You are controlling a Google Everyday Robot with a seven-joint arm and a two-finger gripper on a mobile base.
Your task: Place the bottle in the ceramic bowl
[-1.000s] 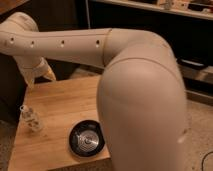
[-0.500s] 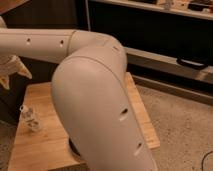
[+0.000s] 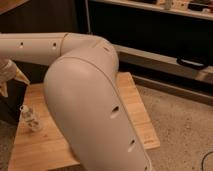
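The small clear bottle [image 3: 31, 119] stands upright on the left part of the wooden table [image 3: 132, 102]. My gripper [image 3: 9, 77] is at the far left edge of the view, above the bottle and a little behind it, apart from it. My big white arm [image 3: 90, 105] crosses the middle of the view. The black ceramic bowl is hidden behind the arm.
Dark shelving [image 3: 150, 30] runs along the back. A speckled floor [image 3: 185, 125] lies to the right of the table. A dark object [image 3: 10, 107] stands by the table's left edge.
The arm has swung left and nearer the camera, so it now covers the bowl. The gripper has moved to the left edge. The bottle has not moved.
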